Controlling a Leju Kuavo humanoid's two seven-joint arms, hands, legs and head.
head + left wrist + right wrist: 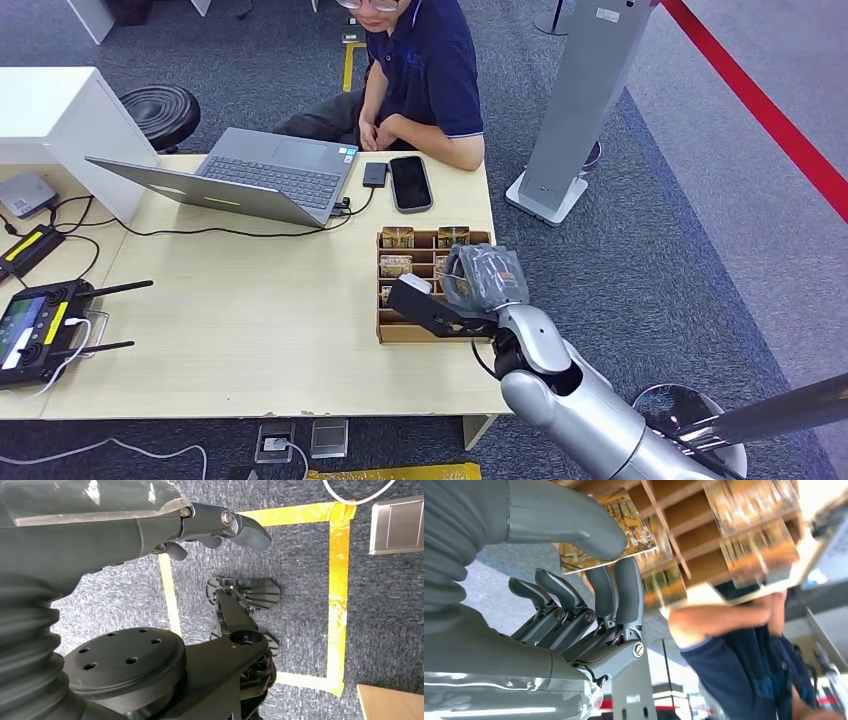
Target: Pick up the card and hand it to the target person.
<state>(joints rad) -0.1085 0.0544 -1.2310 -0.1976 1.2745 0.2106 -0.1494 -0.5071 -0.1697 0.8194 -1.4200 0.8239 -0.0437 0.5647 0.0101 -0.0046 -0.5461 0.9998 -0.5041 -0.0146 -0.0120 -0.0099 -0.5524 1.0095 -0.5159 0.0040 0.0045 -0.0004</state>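
Pale wooden table (250,320) with a laptop (250,180), a phone (410,183) and a divided wooden card box (400,332) near its right edge; a seated person (420,70) waits across it. My right hand (478,285) hovers over the box, pinching one card (634,535) between thumb and fingers. My left hand (210,525) hangs by the floor, fingers open and holding nothing. I should lift straight up, clear the dividers, then reach toward the person without loosening the pinch.
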